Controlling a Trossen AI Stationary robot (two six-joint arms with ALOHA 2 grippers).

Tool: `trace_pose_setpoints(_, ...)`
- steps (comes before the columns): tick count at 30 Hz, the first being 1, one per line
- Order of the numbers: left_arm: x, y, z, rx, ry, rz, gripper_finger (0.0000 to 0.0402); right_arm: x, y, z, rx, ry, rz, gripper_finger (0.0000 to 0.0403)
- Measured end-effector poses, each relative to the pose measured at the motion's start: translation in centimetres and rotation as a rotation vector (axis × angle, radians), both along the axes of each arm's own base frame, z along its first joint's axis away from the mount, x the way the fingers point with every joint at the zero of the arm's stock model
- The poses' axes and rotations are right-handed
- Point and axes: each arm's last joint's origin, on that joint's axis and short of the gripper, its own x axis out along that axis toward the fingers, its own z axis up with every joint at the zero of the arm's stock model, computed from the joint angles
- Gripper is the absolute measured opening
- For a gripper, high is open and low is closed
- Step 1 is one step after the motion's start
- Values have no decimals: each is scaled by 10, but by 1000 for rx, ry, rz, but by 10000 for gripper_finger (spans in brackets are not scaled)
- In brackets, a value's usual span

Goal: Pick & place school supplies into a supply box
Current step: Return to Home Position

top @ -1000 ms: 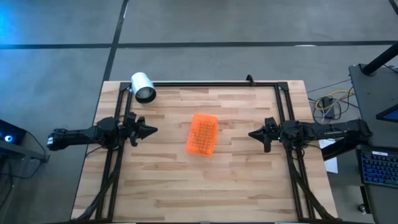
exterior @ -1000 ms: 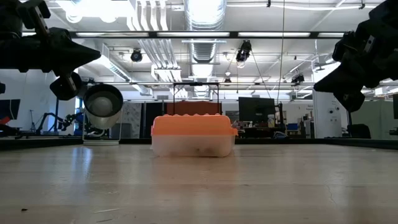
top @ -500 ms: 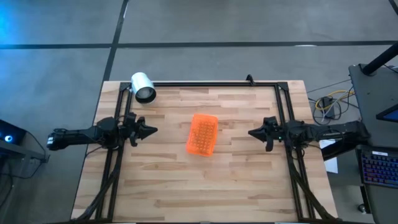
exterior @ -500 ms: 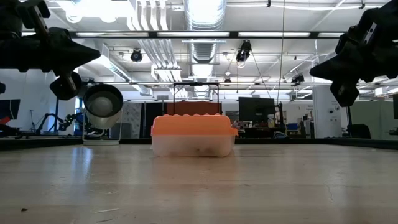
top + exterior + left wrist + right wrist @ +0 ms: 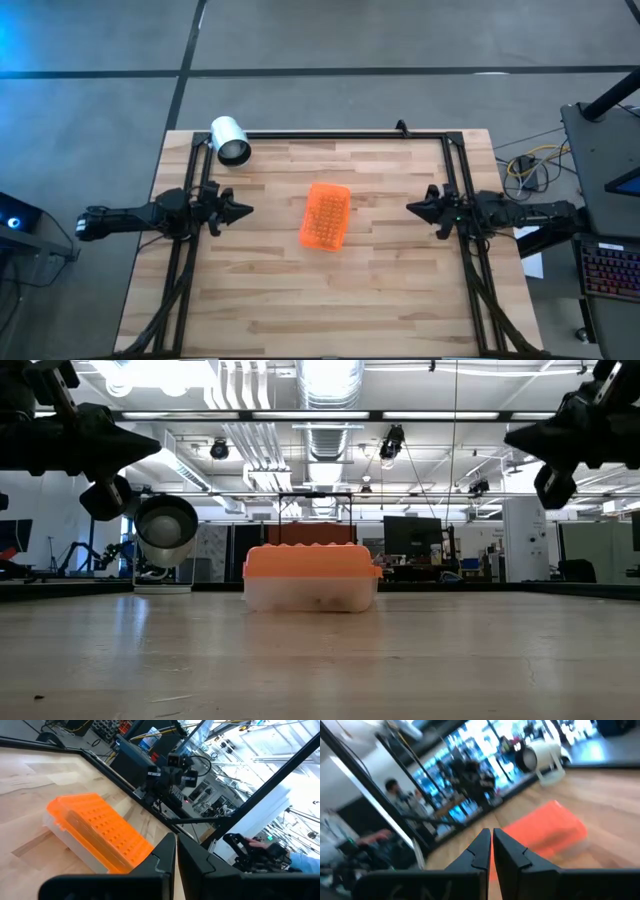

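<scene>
The supply box sits in the middle of the table, its orange lid closed over a clear tray that rests flat on the wood. It also shows in the left wrist view and the right wrist view. No pens, pencils or scissors are in sight. My left gripper hovers above the table left of the box, fingers shut and empty. My right gripper hovers to the box's right, also shut and empty.
A white cylinder is held up on a stand at the far left corner of the table. A black frame runs along the far edge and down both sides. Bare wood surrounds the box. People show in the room beyond the table.
My right gripper has risen, tipping slightly. The left arm and the box have stayed put.
</scene>
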Motion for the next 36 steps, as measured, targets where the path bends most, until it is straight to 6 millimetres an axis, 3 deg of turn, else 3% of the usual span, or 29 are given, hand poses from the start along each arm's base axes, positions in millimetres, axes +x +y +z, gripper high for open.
trace_pose_setpoints(33,0,0,0,0,-1,-3,2,3,0,-5,-4,55,3,13)
trace_pose_setpoints(36,0,0,0,0,-1,-3,2,4,-1,-5,-98,71,-31,13)
